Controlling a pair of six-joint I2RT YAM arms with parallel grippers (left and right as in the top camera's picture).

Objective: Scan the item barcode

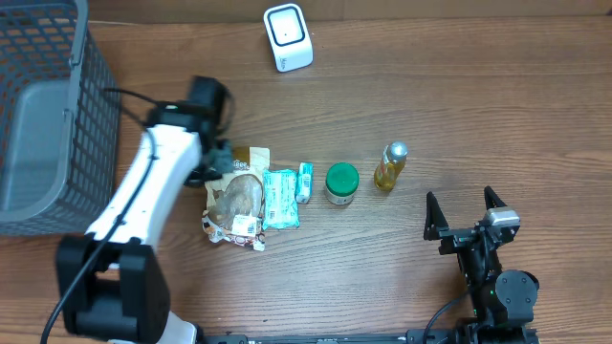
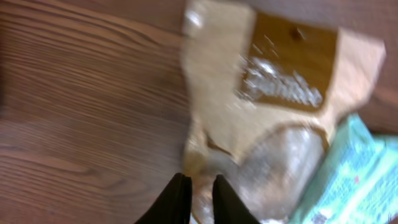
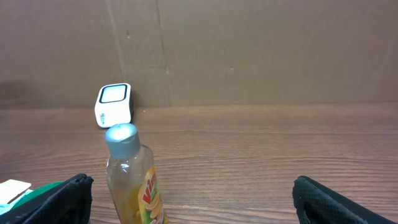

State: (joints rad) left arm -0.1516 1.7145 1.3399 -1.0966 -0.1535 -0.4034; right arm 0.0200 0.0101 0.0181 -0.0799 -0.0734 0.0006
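Note:
A tan and brown snack bag [image 1: 239,196] lies flat on the wooden table, blurred in the left wrist view [image 2: 261,118]. My left gripper [image 1: 222,158] hangs over the bag's left edge. Its black fingers [image 2: 180,199] stand a narrow gap apart [image 2: 200,182], with the bag's crinkled edge showing in that gap. The white barcode scanner [image 1: 288,36] stands at the table's back, also in the right wrist view [image 3: 114,104]. My right gripper [image 1: 466,212] rests wide open [image 3: 193,194] at the front right with nothing between its fingers.
A teal packet [image 1: 280,199] lies against the bag's right side, with a small packet [image 1: 305,182] beside it. Further right stand a green-lidded jar [image 1: 341,183] and a yellow bottle [image 1: 390,166] with a grey cap. A grey mesh basket [image 1: 48,115] fills the left edge.

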